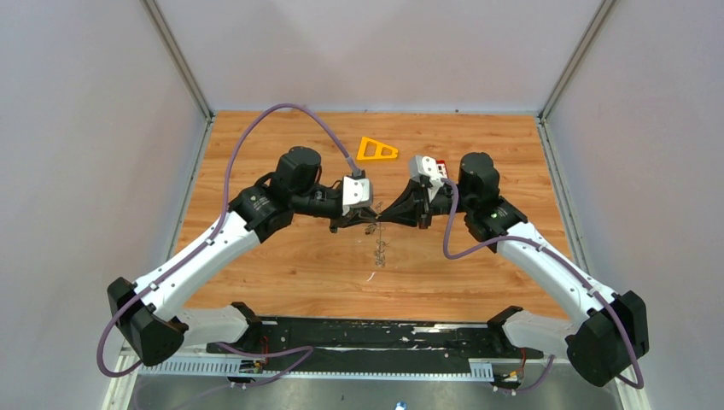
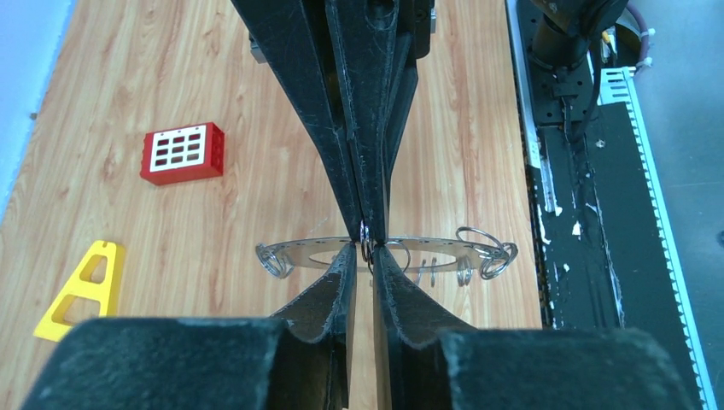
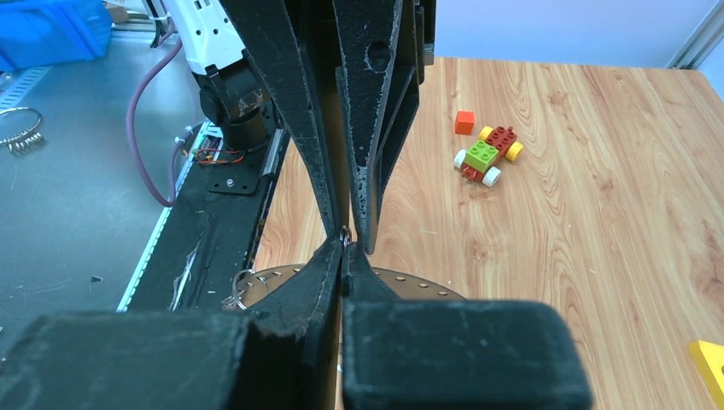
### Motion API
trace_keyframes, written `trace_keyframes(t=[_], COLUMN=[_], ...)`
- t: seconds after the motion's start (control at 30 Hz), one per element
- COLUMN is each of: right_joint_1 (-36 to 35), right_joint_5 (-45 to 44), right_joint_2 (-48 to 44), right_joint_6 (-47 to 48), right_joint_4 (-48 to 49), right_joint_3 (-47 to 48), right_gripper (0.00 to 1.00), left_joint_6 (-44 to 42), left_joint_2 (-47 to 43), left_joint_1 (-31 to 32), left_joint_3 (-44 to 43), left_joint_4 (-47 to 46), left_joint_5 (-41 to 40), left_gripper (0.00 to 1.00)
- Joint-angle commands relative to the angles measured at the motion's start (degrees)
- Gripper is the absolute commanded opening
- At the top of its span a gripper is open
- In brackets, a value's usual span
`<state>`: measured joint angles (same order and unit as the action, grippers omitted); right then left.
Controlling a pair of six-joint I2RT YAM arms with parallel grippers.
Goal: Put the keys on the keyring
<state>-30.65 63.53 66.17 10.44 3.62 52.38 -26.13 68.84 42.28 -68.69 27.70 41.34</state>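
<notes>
The keyring (image 2: pixel 427 243) is a flat grey ring with small holes round its rim and several wire loops (image 2: pixel 485 253) hanging from it. It hangs upright above the wood just under both fingertips, and also shows in the right wrist view (image 3: pixel 410 279). My left gripper (image 2: pixel 369 254) and right gripper (image 3: pixel 345 243) meet tip to tip at mid-table (image 1: pixel 371 220). Both are closed on one small wire loop at the ring's rim. No black-headed key shows in any view.
A red keypad block (image 2: pixel 183 154) and an orange triangular frame (image 1: pixel 376 150) lie on the far half of the table. The keyring's wire loops hang below the grippers. The right wrist view shows a toy brick car (image 3: pixel 487 155) and an orange cube (image 3: pixel 464 122).
</notes>
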Motion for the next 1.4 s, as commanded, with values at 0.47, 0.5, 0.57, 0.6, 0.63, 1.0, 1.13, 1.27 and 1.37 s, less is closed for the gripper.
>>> trace_keyframes(t=[0.47,0.5,0.57,0.6,0.63,1.0,1.13,1.27,1.37], right_joint_1=[-0.1,0.0,-0.1,0.0,-0.1,0.0,-0.1,-0.1,-0.1], right_joint_5=[-1.9,-2.5,-3.9,-4.5,-4.9,-4.4,-4.0,-3.4,-2.0], right_joint_2=[-1.6,-1.7,-2.2,-2.6,-2.8,-1.8,-0.6,0.9,2.1], right_joint_6=[6.7,8.3,11.0,11.8,12.4,9.1,4.1,-0.1,-3.4], right_joint_4=[-2.1,-3.9,-7.1,-8.0,-8.2,-5.4,-0.1,4.5,8.2], right_joint_3=[1.2,1.5,2.0,2.1,2.0,1.6,0.4,-0.9,-2.0], right_gripper=[0.05,0.09,0.19,0.25,0.29,0.44,0.44,0.45,0.44], left_joint_6=[4.7,4.1,3.3,3.0,2.8,2.1,4.2,5.1,5.9], left_joint_2=[0.7,1.1,2.1,2.4,2.8,10.0,12.7,15.0,16.4], left_joint_1=[0.1,0.1,0.1,0.1,0.1,3.9,5.3,6.1,6.6], left_joint_3=[-1.7,-3.1,-5.3,-6.1,-7.0,-22.2,-26.7,-30.6,-32.8], left_joint_4=[0.5,2.5,6.4,8.1,9.8,31.7,35.5,38.5,40.3], left_joint_5=[-3.4,-4.5,-6.8,-7.8,-9.0,-22.7,-25.0,-26.1,-25.7], left_gripper=[0.0,0.0,0.0,0.0,0.0,0.0,0.0,0.0,0.0])
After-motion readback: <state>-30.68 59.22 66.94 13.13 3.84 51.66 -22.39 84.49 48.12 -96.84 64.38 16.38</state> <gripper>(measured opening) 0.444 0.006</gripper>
